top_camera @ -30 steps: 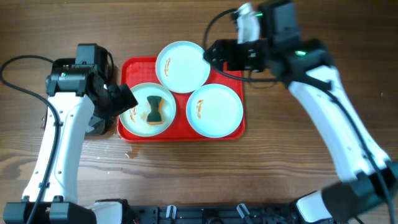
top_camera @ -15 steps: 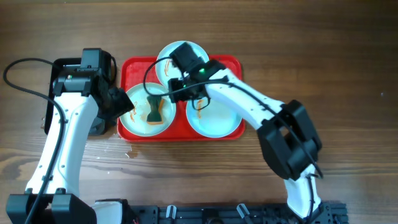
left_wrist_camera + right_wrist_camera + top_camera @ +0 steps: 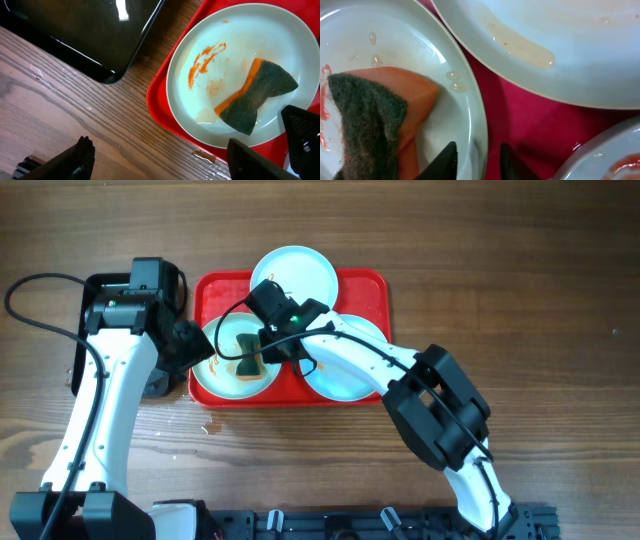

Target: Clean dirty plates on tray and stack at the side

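Note:
Three pale plates sit on the red tray (image 3: 215,285). An orange and dark green sponge (image 3: 247,357) lies in the left plate (image 3: 222,376), which has a red-orange smear (image 3: 202,62). My right gripper (image 3: 268,348) hangs over that plate's right rim. In the right wrist view its jaws (image 3: 479,162) straddle the rim (image 3: 477,120), narrowly open, with small gaps on both sides and the sponge (image 3: 375,115) to the left. My left gripper (image 3: 200,345) is wide open at the plate's left side, well above the wood (image 3: 167,160). The back plate (image 3: 295,275) and right plate (image 3: 345,375) are untouched.
A black metal tray (image 3: 85,30) lies left of the red tray, mostly under my left arm in the overhead view. A small water puddle (image 3: 205,156) is on the wood by the red tray's front edge. My right arm crosses over the right plate.
My right arm swung from the back right across the tray to the left plate's rim, its jaws narrowing. My left gripper narrowed slightly and barely moved.

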Tool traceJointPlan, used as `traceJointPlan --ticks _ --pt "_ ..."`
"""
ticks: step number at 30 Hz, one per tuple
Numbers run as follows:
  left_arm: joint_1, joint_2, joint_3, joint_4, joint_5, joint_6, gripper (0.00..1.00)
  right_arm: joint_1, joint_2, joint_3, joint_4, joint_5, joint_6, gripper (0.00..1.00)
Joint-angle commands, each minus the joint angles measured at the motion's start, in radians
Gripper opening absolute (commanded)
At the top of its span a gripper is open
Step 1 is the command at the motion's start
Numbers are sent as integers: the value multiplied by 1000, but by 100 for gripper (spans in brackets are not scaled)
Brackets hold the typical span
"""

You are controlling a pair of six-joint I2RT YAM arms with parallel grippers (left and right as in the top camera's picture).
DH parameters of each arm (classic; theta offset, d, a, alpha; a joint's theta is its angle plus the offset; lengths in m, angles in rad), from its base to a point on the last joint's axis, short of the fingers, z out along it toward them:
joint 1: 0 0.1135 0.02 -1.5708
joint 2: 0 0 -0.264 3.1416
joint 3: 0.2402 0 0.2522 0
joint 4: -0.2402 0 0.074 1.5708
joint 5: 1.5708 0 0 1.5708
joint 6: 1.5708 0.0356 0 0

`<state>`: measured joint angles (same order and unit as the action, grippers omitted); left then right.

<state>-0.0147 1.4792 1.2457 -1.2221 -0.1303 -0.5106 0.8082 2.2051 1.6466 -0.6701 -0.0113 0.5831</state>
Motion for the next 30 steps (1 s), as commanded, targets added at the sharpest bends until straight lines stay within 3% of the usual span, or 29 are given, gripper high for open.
traceJointPlan --ticks 1,4,9,12,17,23,27,30 --pt "0 6 -8 2 -9 -3 78 0 30 14 8 34 5 22" --pt "0 6 -8 2 -9 -3 75 0 30 9 8 34 5 11" --pt "0 6 -8 3 -9 -3 74 0 30 -29 20 34 19 8" --pt "0 6 -8 8 6 -3 65 0 30 -32 23 34 20 4" --pt "-1 7 -42 59 141 8 70 0 30 -32 23 41 19 4" --pt "-1 8 -183 255 240 8 69 -1 30 -32 20 40 19 4" --pt "-1 8 -276 431 324 8 77 -1 30 -32 19 33 19 4" --pt "0 14 -298 462 323 8 69 -9 30 -31 19 -2 18 4"
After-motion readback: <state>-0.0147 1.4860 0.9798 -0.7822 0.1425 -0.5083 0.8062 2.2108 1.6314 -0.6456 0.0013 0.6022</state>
